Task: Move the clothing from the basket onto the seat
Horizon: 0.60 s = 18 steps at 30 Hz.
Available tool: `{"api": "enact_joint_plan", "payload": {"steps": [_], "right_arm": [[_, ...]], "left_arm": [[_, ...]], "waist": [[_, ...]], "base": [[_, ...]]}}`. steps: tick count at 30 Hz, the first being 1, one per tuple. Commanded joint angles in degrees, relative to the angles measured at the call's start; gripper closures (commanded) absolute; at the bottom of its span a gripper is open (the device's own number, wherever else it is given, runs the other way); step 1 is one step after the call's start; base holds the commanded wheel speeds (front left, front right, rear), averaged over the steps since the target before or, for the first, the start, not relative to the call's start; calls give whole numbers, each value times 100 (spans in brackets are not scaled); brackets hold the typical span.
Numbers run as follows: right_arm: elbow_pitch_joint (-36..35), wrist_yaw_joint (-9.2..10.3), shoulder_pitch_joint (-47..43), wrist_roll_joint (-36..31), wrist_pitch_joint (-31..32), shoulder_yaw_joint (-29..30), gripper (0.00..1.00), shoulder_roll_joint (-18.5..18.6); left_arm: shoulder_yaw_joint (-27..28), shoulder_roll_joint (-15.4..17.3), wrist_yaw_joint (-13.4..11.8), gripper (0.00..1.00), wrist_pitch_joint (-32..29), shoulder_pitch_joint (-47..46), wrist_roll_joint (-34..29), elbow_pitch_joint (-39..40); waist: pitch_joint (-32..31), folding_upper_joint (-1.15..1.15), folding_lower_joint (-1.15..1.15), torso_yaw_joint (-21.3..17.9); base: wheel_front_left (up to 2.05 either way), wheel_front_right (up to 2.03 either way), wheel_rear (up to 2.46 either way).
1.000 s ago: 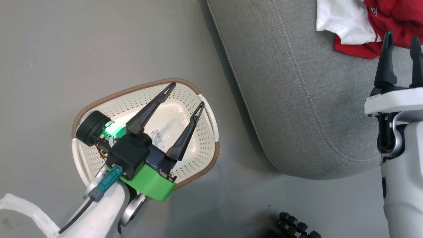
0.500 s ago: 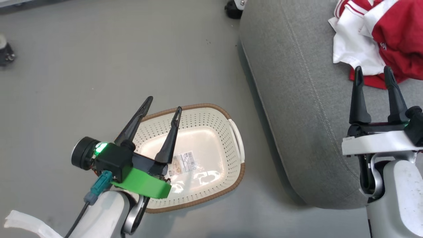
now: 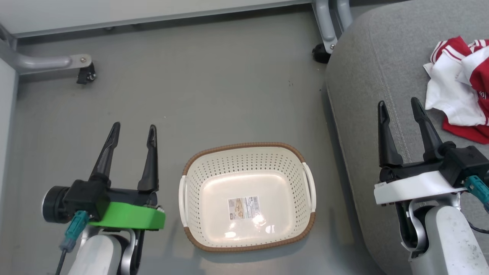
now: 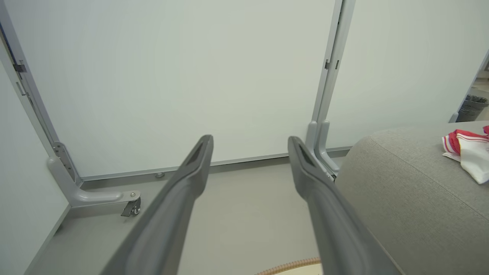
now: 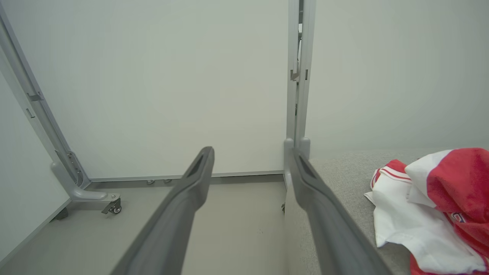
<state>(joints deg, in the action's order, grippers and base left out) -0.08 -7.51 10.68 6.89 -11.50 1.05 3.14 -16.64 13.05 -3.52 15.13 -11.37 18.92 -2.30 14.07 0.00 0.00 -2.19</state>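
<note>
The cream basket point(image 3: 191, 179) with its brown rim stands on the grey floor at the bottom centre, with nothing in it but the label sticker on its base. Red and white clothing point(image 3: 460, 88) lies bunched on the grey seat point(image 3: 366, 76) at the right; it shows too in the left wrist view point(image 4: 466, 151) and the right wrist view point(image 5: 428, 206). My left gripper point(image 3: 133, 131) is open over the floor, left of the basket. Over the seat's left edge my right gripper point(image 3: 398, 107) is open, a little left of the clothing. Both hold nothing.
White partition panels on grey posts with castor feet point(image 3: 86, 74) point(image 3: 320, 53) close off the back of the floor. A panel edge runs along the far left. Bare grey floor lies between the basket and the panels.
The camera has swung and lifted, so the whole picture has shifted. My left gripper has left the basket and now stands to its left. My right gripper has drawn back from the clothing.
</note>
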Motion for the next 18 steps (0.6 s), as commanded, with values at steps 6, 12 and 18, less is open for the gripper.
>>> {"api": "enact_joint_plan", "payload": {"steps": [6, 12, 18], "right_arm": [[-156, 4, -406, -54, 158, -93, 0, -7], [-294, 4, -769, -92, 313, -138, 0, -15], [-418, 4, -1135, -38, 475, -185, 0, -17]], "left_arm": [[605, -139, 52, 0, -1, 556, -150, -36], [813, -280, 206, 0, -1, 981, -367, -67], [948, -402, 313, 0, -1, 1309, -502, -134]], "waist": [[-593, 0, 0, 392], [-883, 0, 0, 390], [-1123, 0, 0, 353]], "base": [[0, 0, 0], [0, 0, 0], [0, 0, 0]]}}
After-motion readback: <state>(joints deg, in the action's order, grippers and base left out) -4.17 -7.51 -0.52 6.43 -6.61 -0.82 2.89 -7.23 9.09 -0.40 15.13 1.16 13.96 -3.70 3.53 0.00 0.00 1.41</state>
